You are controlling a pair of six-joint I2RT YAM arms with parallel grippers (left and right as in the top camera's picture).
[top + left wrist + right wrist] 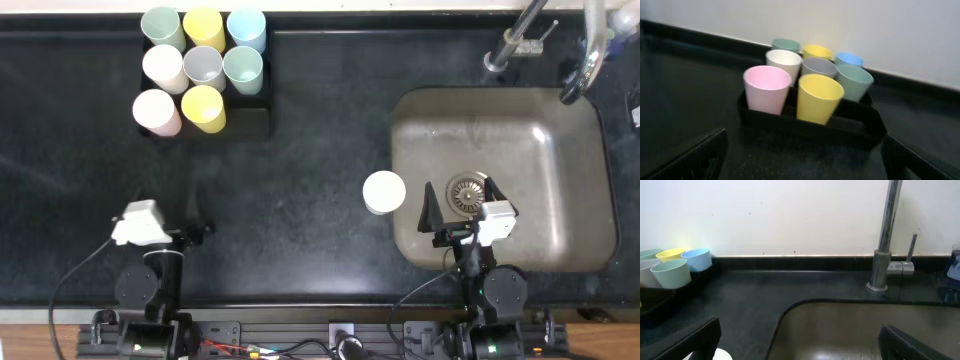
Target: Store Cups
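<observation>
A black tray (250, 122) at the back left of the counter holds several upright cups in pastel colours, with a pink cup (767, 89) and a yellow cup (819, 97) in its front row. One white cup (384, 192) stands apart on the counter beside the sink's left rim, and its top (723, 355) peeks in by my right gripper. My left gripper (800, 172) is open and empty, well above the counter, facing the tray from a distance. My right gripper (462, 203) is open and empty at the sink's front left, just right of the white cup.
A steel sink (560, 150) takes up the right side, with a faucet (885, 240) behind it. A wall runs along the counter's back edge. A wide stretch of dark counter (300, 200) lies between the tray and the sink.
</observation>
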